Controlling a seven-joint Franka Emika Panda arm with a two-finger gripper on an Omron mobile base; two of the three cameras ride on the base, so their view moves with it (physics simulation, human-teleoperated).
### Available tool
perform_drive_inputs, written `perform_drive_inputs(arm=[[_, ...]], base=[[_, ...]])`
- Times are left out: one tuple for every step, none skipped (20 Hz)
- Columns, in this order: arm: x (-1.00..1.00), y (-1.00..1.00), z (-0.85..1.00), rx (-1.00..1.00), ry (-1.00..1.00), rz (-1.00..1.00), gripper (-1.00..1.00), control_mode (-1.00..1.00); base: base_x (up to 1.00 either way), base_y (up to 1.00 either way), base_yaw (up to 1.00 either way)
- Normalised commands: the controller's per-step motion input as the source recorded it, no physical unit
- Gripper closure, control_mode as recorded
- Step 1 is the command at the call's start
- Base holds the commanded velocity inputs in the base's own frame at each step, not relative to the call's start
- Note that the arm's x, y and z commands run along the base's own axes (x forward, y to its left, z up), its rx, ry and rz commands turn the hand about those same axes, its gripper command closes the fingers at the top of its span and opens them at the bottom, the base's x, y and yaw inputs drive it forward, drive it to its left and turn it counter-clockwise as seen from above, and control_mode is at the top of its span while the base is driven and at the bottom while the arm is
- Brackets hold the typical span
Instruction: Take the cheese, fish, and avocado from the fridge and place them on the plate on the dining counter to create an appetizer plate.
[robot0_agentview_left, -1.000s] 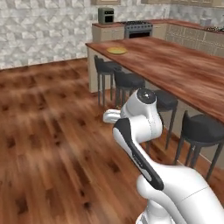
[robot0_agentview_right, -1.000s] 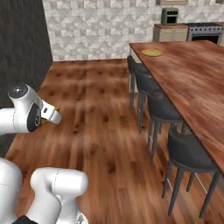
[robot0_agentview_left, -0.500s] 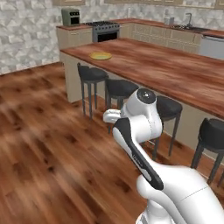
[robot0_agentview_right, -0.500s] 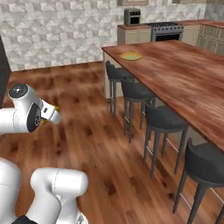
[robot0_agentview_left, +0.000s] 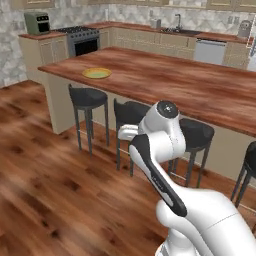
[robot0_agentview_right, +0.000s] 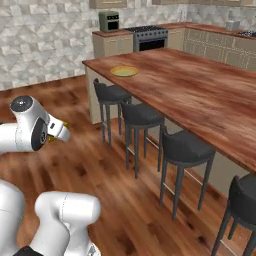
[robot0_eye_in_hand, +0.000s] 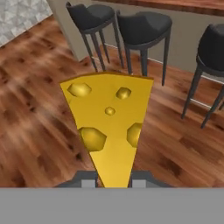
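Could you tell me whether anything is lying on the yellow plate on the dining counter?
The plate on the dining counter looks bare, with no food on it. The cheese sits in the shut pincer.

**Base swings round toward the dining counter**

Both base views have shifted, so the camera moved, not the furniture. The dining counter (robot0_agentview_left: 165, 80) now spreads wider across the picture. The plate (robot0_agentview_left: 97, 73) sits nearer and lower in frame (formerly a small disc far off). The same stools (robot0_agentview_right: 182, 147) appear along the counter's edge.
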Motion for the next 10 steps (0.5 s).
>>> perform_drive_inputs(arm=[[0.0, 0.0, 0.0, 0.0, 0.0, 0.0, 1.0, 1.0], [0.0, 0.0, 0.0, 0.0, 0.0, 0.0, 1.0, 1.0], [0.0, 0.0, 0.0, 0.0, 0.0, 0.0, 1.0, 1.0], [0.0, 0.0, 0.0, 0.0, 0.0, 0.0, 1.0, 1.0], [0.0, 0.0, 0.0, 0.0, 0.0, 0.0, 1.0, 1.0], [0.0, 0.0, 0.0, 0.0, 0.0, 0.0, 1.0, 1.0], [0.0, 0.0, 0.0, 0.0, 0.0, 0.0, 1.0, 1.0], [0.0, 0.0, 0.0, 0.0, 0.0, 0.0, 1.0, 1.0], [0.0, 0.0, 0.0, 0.0, 0.0, 0.0, 1.0, 1.0], [0.0, 0.0, 0.0, 0.0, 0.0, 0.0, 1.0, 1.0]], base=[[0.95, 1.0, -0.39], [0.93, 1.0, -0.39], [0.91, 1.0, -0.38], [0.88, 1.0, -0.37], [0.83, 1.0, -0.36], [0.81, 1.0, -0.36], [0.8, 1.0, -0.35], [0.8, 1.0, -0.35], [0.8, 1.0, -0.35], [0.81, 1.0, -0.35]])
